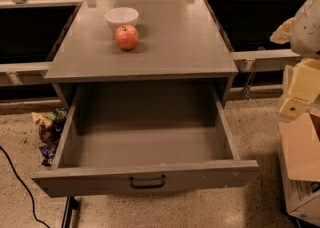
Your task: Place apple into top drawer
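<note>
Camera view: apple [126,37] sits on cabinet top [175,42], toward back-left corner, just in front of white bowl [121,17], approx. touching it. Top drawer [200,172] is pulled out below the front edge, nothing inside. Gripper [299,92] is at right edge of frame, well apart from apple; fingers apart or together: cannot tell. Judgement: pick step not yet begun. Next move req. reach to apple w/o knocking bowl, grasp, lift, carry fwd over front edge, lower into drawer.

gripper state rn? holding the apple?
Gripper: at the right edge of view, open or closed cannot be told. Not holding the apple, which sits on the cabinet top by the bowl.
</note>
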Motion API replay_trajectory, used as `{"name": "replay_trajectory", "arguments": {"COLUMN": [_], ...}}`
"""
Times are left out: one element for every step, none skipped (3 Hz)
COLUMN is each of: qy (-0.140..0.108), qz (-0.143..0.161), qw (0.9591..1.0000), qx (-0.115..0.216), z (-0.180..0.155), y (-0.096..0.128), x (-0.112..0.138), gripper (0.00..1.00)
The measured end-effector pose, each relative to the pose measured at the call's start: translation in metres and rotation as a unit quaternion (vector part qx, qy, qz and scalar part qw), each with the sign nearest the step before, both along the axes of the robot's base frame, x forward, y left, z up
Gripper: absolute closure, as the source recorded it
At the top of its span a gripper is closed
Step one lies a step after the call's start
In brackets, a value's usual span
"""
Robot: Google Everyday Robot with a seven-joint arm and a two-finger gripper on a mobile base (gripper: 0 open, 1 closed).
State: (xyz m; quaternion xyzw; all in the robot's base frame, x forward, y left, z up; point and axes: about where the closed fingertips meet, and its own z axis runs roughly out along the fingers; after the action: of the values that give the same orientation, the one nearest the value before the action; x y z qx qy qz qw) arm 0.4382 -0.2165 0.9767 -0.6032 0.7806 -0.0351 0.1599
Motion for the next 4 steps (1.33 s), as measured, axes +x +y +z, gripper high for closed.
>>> {"name": "replay_trajectory", "arguments": {"qy": [0.0,-0.018,-0.04,-0.066], "qz": [0.0,-0.006,-0.005,-0.005], "qw": [1.0,0.9995,0.9963,0.9854], "qx": [0.0,0.024,0.076,0.157], "z": [0.0,-0.005,-0.013,-0.022], "y": [0.0,-0.001,0.008,0.03], "x": [0.0,0.032,0.097,0.17], "gripper": [0.0,0.0,0.0,0.0]}}
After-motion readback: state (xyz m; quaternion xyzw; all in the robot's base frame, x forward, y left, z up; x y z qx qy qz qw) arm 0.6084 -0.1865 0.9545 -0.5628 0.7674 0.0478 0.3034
